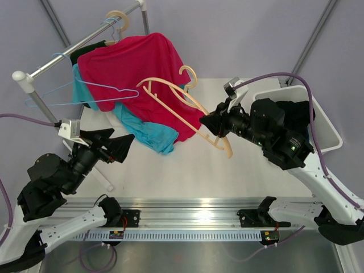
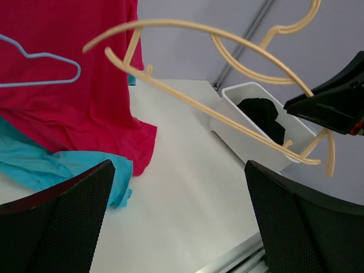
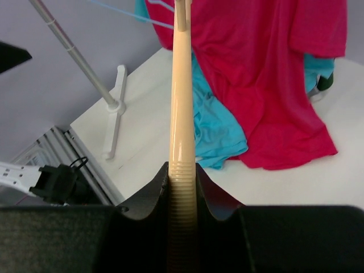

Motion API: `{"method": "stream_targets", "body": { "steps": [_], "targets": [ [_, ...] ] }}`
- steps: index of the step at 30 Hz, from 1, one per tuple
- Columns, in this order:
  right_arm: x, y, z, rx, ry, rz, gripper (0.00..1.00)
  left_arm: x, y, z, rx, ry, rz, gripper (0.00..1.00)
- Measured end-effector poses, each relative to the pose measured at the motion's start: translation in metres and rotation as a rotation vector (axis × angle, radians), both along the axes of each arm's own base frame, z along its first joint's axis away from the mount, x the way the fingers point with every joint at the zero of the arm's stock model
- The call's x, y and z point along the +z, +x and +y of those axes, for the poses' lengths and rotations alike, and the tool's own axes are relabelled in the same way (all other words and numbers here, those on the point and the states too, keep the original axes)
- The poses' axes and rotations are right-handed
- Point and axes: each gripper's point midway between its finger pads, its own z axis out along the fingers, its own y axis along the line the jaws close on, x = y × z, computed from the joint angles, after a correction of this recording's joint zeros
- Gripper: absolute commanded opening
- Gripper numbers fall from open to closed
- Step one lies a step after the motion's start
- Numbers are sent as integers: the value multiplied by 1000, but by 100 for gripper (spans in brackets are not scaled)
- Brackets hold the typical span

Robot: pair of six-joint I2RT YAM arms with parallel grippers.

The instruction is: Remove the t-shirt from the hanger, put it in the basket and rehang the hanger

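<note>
A red t-shirt (image 1: 139,68) drapes over the clothes rail (image 1: 79,45) and down to the table, over a turquoise garment (image 1: 145,132). It also shows in the left wrist view (image 2: 74,96) and the right wrist view (image 3: 267,74). A cream plastic hanger (image 1: 182,108) hangs bare in the air, clear of the shirt. My right gripper (image 1: 211,126) is shut on the hanger's ribbed shoulder arm (image 3: 182,193). My left gripper (image 1: 122,145) is open and empty, high over the table, in front of the garments.
A thin blue wire hanger (image 1: 85,94) lies against the red shirt. Another cream hanger (image 1: 118,20) hangs on the rail. The rail's stand (image 1: 37,99) rises at left. A white bin (image 1: 318,122) with dark clothing stands at right.
</note>
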Motion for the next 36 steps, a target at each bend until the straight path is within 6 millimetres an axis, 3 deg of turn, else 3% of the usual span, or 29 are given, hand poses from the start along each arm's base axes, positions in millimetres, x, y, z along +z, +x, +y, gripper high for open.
{"method": "stream_targets", "body": {
  "steps": [6, 12, 17, 27, 36],
  "targets": [
    [22, 27, 11, -36, -5, -130, 0, -4, -14, -2, -58, -74, 34, 99],
    [41, 54, 34, -39, -3, -228, 0, 24, -31, -2, -141, -135, -10, 99],
    [41, 65, 51, -18, 12, -260, 0, 36, -27, -4, -133, -133, -44, 99],
    [23, 53, 53, 26, 90, -289, 0, 18, 21, -74, -144, -147, 26, 92],
    [16, 38, 47, 51, 153, -309, 0, 36, 48, -127, -200, -292, 25, 91]
  ]
}}
